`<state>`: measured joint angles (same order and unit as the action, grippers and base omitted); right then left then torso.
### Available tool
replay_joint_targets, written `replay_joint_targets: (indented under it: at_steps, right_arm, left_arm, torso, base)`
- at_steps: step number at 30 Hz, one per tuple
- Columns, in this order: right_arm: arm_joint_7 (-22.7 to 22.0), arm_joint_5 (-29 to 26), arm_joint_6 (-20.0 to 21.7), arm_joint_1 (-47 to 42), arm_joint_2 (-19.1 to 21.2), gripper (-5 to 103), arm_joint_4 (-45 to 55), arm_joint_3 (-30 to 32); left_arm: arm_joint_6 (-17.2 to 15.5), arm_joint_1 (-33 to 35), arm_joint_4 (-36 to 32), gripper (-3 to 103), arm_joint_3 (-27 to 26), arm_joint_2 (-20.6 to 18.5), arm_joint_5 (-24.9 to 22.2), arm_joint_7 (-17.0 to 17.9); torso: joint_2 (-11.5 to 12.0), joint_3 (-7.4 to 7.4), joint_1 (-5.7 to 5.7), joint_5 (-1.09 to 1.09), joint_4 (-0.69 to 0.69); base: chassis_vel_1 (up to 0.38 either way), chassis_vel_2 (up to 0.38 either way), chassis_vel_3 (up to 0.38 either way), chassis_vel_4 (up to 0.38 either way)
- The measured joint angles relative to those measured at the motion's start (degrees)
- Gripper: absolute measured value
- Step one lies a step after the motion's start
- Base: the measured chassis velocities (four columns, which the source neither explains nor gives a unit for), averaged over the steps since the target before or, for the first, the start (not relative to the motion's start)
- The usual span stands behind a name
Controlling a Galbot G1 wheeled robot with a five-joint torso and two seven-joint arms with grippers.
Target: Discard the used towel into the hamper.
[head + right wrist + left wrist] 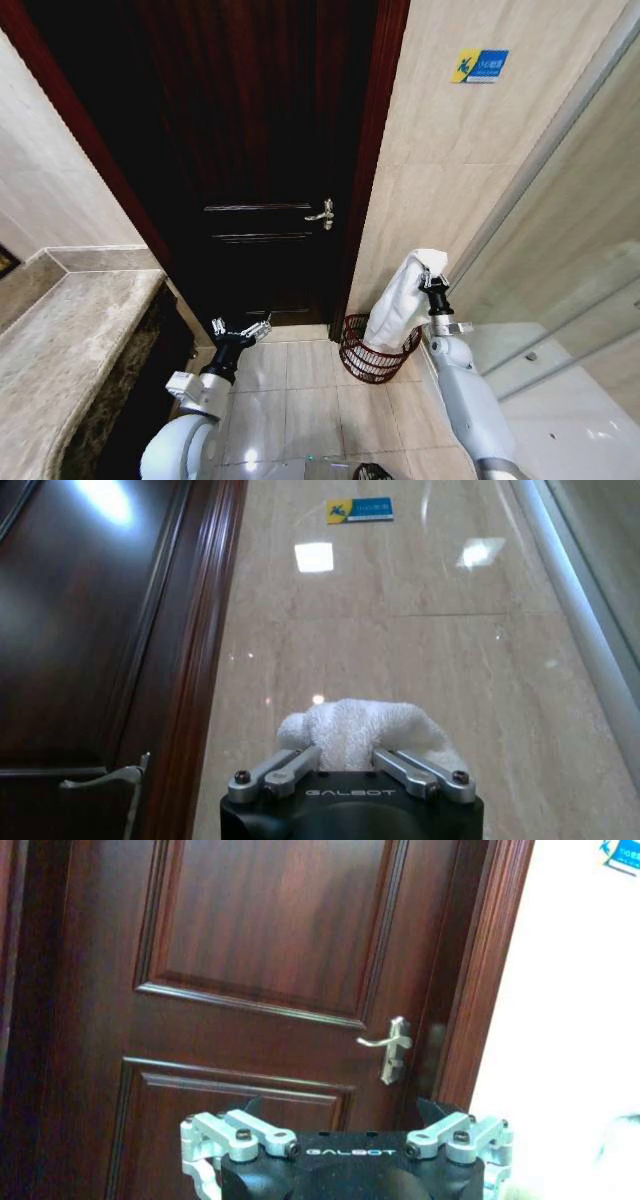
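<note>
Bathroom doorway: your right gripper [432,279], fingers clamped on the towel [398,303], hangs it above the hamper [377,351]; lower before releasing. Left gripper [241,331] idles, fingers apart.

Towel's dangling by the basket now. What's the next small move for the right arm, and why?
Probably lower the right gripper slightly, then open. It is shut on the white towel, whose lower end hangs into the hamper about over the middle while the rest is still above it, so releasing now might drape it over the edge. The left gripper is open and idle near the door.
</note>
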<state>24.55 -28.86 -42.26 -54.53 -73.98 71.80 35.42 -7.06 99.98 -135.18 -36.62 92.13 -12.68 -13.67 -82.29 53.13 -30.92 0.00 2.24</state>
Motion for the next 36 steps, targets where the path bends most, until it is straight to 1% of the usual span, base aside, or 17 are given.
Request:
replay_joint_targets:
  at_steps: [18,30,36]
  right_arm:
    - [0.07,-0.12,-0.47,-0.71,0.48,5,0.45,0.19]
    - [-0.97,0.11,-0.46,-1.75,0.53,5,1.26,0.64]
    - [-1.86,1.00,-0.34,-1.60,0.41,5,1.32,0.57]
  left_arm:
    - [0.00,0.00,0.00,100,0.00,0.00,0.00,0.00]
    - [0.00,0.00,0.00,100,0.00,0.00,0.00,0.00]
    - [0.00,0.00,0.00,100,0.00,0.00,0.00,0.00]
  torso:
    - [0.00,0.00,-0.01,0.00,0.00]
    - [0.00,0.00,0.00,-0.01,0.00]
    - [0.00,0.00,0.00,-0.01,0.00]
  base:
    - [-0.044,0.046,0.049,-0.049]
    - [-0.021,0.013,0.016,-0.022]
    - [-0.075,0.091,0.073,-0.075]
